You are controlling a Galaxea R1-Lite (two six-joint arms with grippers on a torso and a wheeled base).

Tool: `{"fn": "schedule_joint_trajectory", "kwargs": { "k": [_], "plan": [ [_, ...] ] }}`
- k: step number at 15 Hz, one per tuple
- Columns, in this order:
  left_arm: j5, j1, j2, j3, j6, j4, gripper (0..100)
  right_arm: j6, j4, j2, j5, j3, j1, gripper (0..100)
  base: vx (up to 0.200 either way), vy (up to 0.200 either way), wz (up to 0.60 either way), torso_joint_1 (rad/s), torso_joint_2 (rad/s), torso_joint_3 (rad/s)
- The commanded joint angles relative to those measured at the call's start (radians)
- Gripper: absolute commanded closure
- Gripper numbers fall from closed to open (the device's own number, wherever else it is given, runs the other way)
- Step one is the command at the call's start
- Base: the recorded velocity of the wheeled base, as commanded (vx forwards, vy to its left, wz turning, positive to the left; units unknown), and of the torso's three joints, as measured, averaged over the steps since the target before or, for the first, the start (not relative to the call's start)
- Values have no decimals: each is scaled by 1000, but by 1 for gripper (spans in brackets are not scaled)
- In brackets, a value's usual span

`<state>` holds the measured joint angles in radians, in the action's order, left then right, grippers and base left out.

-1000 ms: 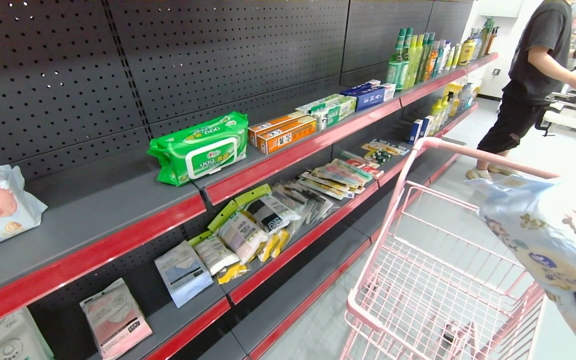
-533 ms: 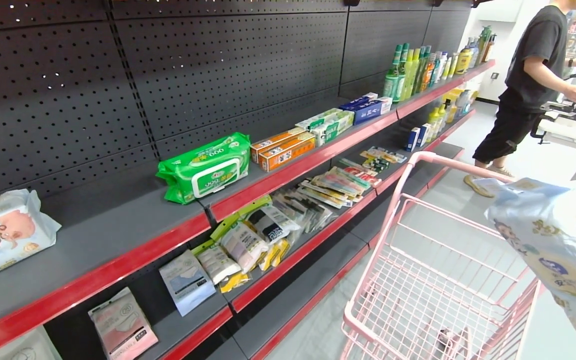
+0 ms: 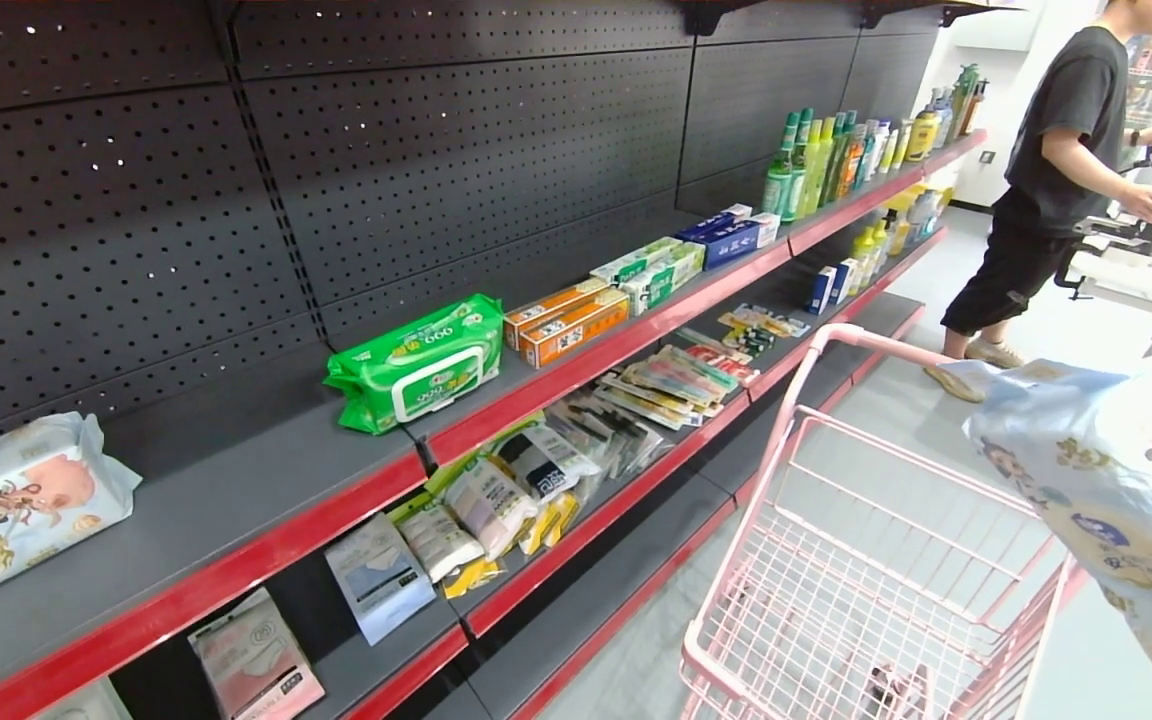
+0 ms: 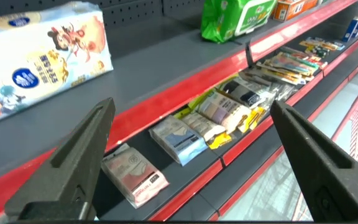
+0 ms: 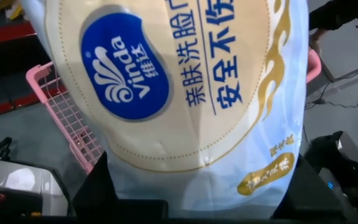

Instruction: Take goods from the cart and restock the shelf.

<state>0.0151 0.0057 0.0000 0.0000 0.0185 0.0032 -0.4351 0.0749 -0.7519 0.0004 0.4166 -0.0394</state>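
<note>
Above the right-hand rim of the pink cart, a large white-and-blue tissue pack is held in the air by the right gripper. In the right wrist view its dark fingers are seen pressed against the two sides of the pack, with the cart's wire basket below and behind it. The pack is tilted, its upper end raised above the cart handle.

To the left of the cart, the red-edged shelf is set along a black pegboard wall. On the upper board, well to the left of the cart, a green wipes pack is laid flat. Orange boxes are placed just beside it on the side nearer the cart, and a cartoon-printed pack is laid farther from the cart.

The left gripper is held before the shelf, left of the cart, with its fingers spread wide and nothing between them.
</note>
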Motion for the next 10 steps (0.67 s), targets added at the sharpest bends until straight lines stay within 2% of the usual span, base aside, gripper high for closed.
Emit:
{"fn": "schedule_joint_trajectory", "kwargs": {
  "k": [1,10],
  "plan": [
    [0,0,2,0,0,0,0,-1,0,-9,1,-2,1,100,0,0,0,163,-344,-183],
    [0,0,2,0,0,0,0,-37,0,-18,-2,-13,-2,100,0,0,0,150,-308,-161]
  ]
}}
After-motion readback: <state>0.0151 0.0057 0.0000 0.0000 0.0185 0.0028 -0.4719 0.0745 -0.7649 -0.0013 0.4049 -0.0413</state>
